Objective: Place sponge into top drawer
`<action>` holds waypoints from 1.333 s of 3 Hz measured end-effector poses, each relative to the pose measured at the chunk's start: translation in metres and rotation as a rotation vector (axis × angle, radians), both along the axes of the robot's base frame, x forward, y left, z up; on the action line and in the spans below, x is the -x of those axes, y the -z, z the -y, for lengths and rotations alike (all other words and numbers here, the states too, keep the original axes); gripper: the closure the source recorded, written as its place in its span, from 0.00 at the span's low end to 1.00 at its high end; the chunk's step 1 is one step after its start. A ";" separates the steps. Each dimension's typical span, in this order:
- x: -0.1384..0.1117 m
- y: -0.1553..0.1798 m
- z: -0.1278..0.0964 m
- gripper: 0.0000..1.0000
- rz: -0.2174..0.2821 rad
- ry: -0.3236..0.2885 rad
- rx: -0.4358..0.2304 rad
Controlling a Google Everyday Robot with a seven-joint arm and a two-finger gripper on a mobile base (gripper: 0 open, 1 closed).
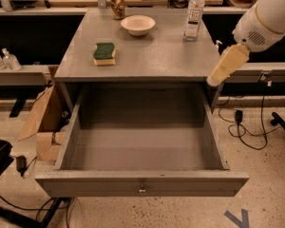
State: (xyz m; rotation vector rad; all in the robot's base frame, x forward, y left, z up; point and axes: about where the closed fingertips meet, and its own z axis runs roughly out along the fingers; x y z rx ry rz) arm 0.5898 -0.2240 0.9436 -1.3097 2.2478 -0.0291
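Sponge [104, 53]: flat on tabletop [156, 56] near left edge, green side up, nothing touching it.
Top drawer [142, 184]: pulled well out, nothing inside.
Tool [224, 66]: just off tabletop's right edge by front-right corner, well apart from sponge. Grip state: can't tell.
Done: drawer open, that's all.
Left for you: reach across, grab sponge, bring it over front edge, drop in drawer.

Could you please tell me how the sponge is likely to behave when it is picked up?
The sponge looks like foam, so probably light and squashy. Lying flat, it should not roll. The claw hangs at the right edge of the table.
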 end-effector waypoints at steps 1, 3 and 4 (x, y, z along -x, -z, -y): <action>-0.058 0.002 -0.025 0.00 -0.033 0.132 -0.082; -0.060 0.000 -0.028 0.00 -0.046 0.191 -0.120; -0.065 0.015 -0.042 0.00 -0.050 0.211 -0.134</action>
